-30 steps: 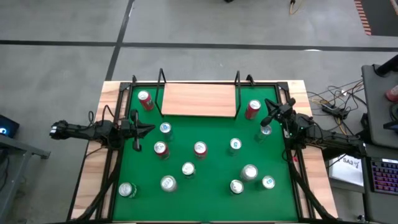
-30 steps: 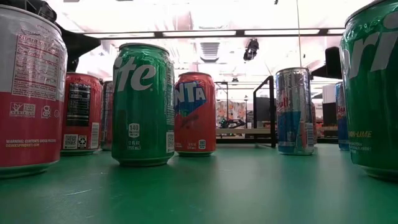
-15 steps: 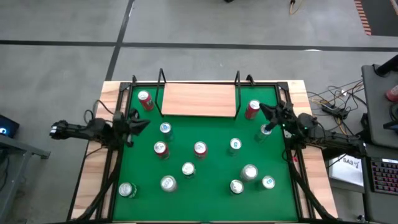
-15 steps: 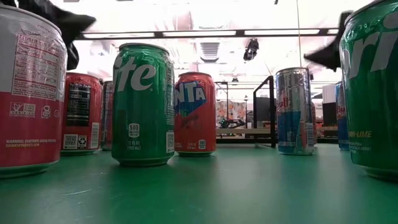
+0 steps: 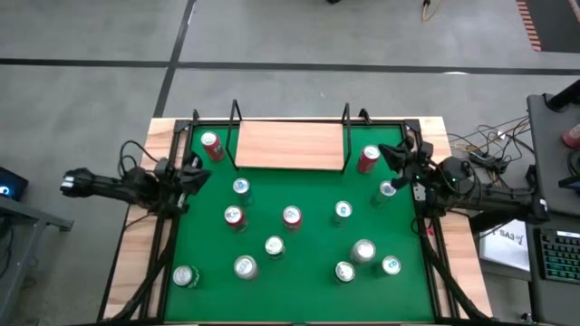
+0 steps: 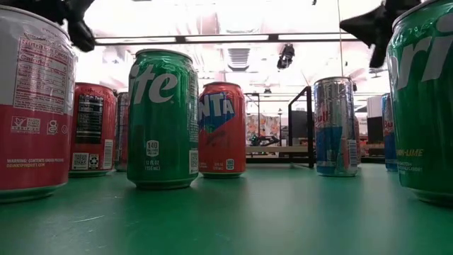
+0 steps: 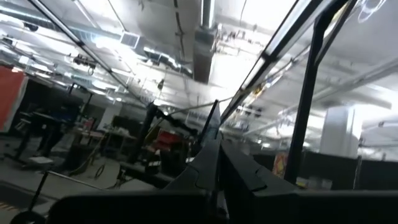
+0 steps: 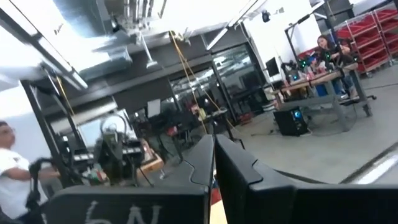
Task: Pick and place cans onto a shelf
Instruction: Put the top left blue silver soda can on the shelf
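Several cans stand upright on the green table [image 5: 308,290]: red ones [image 5: 211,145] [image 5: 368,158], a blue one [image 5: 240,186], a green one [image 5: 342,210] and a silver one [image 5: 387,189]. The light-wood shelf [image 5: 290,145] lies at the far edge with nothing on it. My left gripper [image 5: 198,172] [image 7: 217,168] is shut and raised over the left edge, clear of the cans. My right gripper [image 5: 386,152] [image 8: 214,165] is shut and raised at the right edge, beside the far-right red can. In the low view both show as dark shapes high up, the left gripper [image 6: 76,27] and the right gripper [image 6: 369,28].
Black frame rails [image 5: 172,226] run along the table's sides and black wire uprights [image 5: 236,113] stand at the shelf's ends. Cables and a laptop [image 5: 557,263] sit off the right side. People [image 8: 12,168] show in the room beyond.
Both grippers have risen and tipped their fingers upward, rolling as they went, and stay shut. The left one drew back toward the table's left edge. The right one stayed near the right edge. The cans have not moved.
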Action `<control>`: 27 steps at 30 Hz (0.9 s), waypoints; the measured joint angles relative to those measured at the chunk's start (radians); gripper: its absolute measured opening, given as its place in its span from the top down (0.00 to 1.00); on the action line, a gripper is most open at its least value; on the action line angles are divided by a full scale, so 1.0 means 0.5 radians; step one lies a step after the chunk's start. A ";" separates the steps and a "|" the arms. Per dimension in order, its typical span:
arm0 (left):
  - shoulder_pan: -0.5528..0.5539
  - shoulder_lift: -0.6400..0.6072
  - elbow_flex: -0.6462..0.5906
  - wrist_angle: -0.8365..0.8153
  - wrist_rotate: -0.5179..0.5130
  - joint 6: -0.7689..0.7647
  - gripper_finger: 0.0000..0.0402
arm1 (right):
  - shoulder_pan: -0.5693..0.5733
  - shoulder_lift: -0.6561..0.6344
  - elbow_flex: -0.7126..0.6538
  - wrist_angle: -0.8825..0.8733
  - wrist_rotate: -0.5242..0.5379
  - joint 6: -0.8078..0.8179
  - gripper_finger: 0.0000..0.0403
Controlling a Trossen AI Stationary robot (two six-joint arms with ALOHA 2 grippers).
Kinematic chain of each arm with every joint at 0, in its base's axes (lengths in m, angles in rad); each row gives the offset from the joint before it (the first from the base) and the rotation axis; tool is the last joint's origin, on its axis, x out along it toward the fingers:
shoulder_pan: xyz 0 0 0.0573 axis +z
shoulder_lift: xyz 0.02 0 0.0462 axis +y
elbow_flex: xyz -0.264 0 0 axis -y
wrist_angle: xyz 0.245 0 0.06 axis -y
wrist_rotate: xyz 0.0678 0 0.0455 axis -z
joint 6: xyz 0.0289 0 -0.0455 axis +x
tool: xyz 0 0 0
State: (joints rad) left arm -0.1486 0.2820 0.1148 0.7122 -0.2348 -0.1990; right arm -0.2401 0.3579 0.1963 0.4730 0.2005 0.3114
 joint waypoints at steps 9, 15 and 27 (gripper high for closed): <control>0.000 0.439 0.823 -1.198 0.003 -0.067 1.00 | 0.000 0.389 0.571 -0.834 0.001 -0.047 0.98; -0.001 0.779 1.531 -2.768 -0.221 -0.580 1.00 | 0.000 0.535 0.933 -1.609 0.002 0.073 0.98; -0.002 1.274 1.776 -3.327 -0.198 -0.574 1.00 | 0.001 0.639 1.154 -1.999 -0.009 0.180 0.98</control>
State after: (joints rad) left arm -0.1497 0.9189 1.0027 -0.9512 -0.3337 -0.4861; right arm -0.2398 0.6772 0.7731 -0.5267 0.1960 0.4015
